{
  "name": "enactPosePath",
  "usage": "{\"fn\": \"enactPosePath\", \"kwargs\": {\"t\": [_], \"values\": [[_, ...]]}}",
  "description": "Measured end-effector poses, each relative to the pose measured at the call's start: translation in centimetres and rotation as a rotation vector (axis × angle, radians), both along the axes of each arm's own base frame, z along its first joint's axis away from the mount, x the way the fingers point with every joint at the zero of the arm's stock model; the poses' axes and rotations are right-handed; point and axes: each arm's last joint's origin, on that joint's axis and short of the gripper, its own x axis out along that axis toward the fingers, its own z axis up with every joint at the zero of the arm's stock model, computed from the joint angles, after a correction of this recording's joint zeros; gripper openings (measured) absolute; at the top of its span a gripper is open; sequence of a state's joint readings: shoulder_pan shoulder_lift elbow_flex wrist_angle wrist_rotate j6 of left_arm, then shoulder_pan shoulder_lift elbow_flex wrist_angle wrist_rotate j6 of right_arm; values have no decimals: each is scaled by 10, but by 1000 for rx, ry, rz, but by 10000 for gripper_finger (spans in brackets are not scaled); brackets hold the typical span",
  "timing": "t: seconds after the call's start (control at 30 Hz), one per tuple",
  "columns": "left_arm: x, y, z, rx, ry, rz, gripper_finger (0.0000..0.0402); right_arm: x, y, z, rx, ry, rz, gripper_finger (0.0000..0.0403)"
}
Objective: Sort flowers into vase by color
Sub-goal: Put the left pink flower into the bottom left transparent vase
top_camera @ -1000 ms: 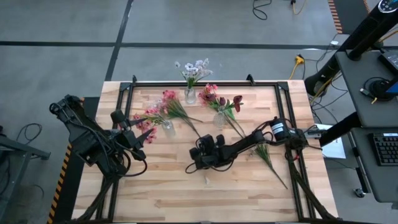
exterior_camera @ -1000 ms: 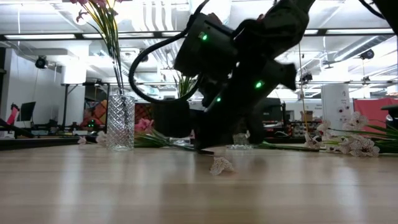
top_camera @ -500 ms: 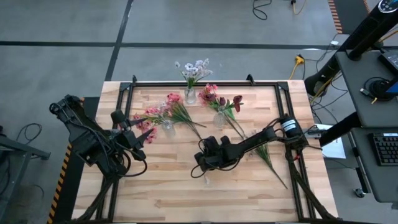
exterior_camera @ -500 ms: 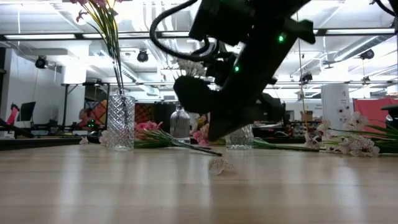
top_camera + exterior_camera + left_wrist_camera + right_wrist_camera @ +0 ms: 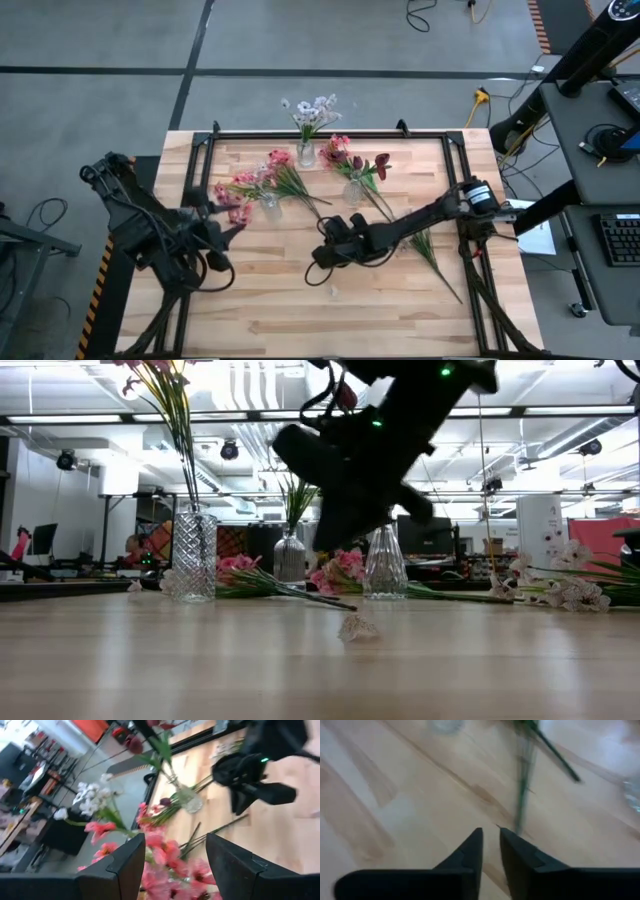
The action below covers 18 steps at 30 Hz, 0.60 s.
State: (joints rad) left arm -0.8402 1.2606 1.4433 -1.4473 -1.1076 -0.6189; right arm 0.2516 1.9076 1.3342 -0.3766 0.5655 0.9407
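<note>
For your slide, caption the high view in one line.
Right gripper empty mid-table; left gripper near pink flowers; three vases hold blooms.

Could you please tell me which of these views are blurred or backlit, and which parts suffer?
Right wrist view: motion blur smears the thin green flower stem and wooden table. Left wrist view: pink artificial blossoms out of focus. Low view: the dark right arm's pincer is silhouetted against bright ceiling lights. High view: evenly lit, though the left pincer looks smeared.
</note>
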Motion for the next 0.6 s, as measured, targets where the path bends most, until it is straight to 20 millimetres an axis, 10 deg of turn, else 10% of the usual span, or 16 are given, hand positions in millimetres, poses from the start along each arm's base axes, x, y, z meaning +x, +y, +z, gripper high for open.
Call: {"fn": "enactPosePath", "kwargs": {"t": [0.3,0.6], "values": [[-5,-3,19,-6,-28,-64,192,23,-27,-19,-124,-27,51,169],[-9,1,44,-29,-70,-85,192,32,-54,-48,-197,33,17,197]]}}
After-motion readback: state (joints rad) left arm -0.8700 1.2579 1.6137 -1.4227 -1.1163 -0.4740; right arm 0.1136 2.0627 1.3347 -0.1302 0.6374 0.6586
